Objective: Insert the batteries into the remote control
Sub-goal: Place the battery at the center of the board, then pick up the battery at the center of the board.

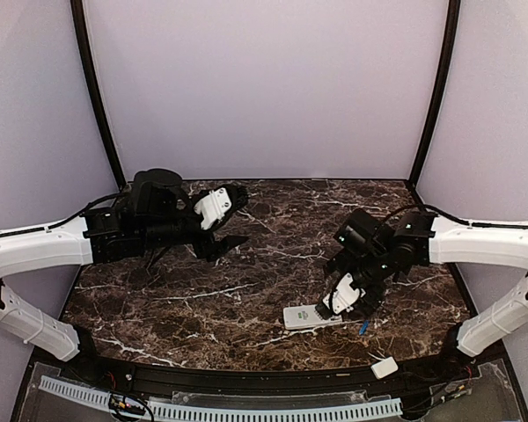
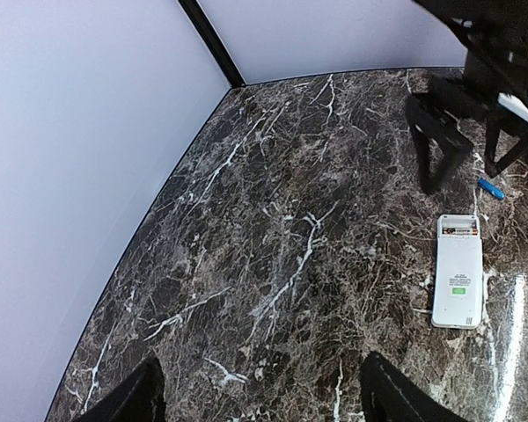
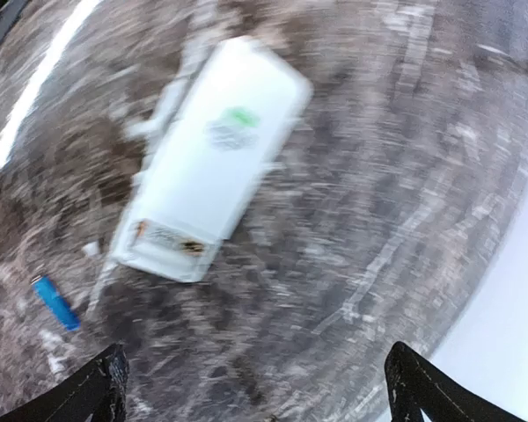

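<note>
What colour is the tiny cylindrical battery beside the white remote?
Blue cylindrical battery, clearest in right wrist view.

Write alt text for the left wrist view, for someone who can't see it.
A white remote control lies face down on a dark marble table, its battery compartment uncovered. One blue battery lies just beyond it, by the open right claw.

- Long links are showing smooth white shells on the left arm (image 1: 35, 249) and the right arm (image 1: 488, 242).
- Black joint housings (image 1: 154, 189) are carrying thin black cables (image 1: 455, 217).
- The left hand (image 1: 236, 218) and the right hand (image 1: 346, 306) are showing black fingers and white blocks.
</note>
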You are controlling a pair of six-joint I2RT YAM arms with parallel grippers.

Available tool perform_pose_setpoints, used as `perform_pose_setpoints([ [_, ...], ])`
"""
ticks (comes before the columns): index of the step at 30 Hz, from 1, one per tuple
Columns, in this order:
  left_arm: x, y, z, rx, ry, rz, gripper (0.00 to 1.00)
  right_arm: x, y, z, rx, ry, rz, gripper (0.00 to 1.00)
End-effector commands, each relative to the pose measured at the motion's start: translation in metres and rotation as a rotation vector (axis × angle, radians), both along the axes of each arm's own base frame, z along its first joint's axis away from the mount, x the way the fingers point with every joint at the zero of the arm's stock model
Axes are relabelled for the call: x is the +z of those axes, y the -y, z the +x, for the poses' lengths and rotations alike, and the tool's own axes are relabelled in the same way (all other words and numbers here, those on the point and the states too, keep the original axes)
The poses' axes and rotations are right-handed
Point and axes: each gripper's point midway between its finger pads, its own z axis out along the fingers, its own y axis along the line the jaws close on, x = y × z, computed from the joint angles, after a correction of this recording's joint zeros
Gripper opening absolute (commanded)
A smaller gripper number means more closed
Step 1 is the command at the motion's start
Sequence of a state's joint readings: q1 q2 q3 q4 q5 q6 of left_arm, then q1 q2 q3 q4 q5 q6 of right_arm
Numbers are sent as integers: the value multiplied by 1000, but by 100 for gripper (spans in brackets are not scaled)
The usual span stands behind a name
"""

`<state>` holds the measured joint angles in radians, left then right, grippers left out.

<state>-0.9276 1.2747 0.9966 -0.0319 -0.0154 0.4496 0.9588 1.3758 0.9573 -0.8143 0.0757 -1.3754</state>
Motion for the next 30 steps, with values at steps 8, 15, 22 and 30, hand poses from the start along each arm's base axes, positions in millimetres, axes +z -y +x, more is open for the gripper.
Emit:
perform_pose_setpoints([
  [8,-1,18,-13,-73,-125,-73,78,195,-17,145,-1516,-195,1171,99],
  [15,-16,22,-11,-48,-201,-36,79,108,25,97,-2383,-550,913,58],
  [22,-43,28,-6,10,-275,69,80,15,54,13,-2658,-407,380,60],
  [30,-47,38,-42,-88,-140,145,81,-19,51,-26,-2720,-332,152,45],
])
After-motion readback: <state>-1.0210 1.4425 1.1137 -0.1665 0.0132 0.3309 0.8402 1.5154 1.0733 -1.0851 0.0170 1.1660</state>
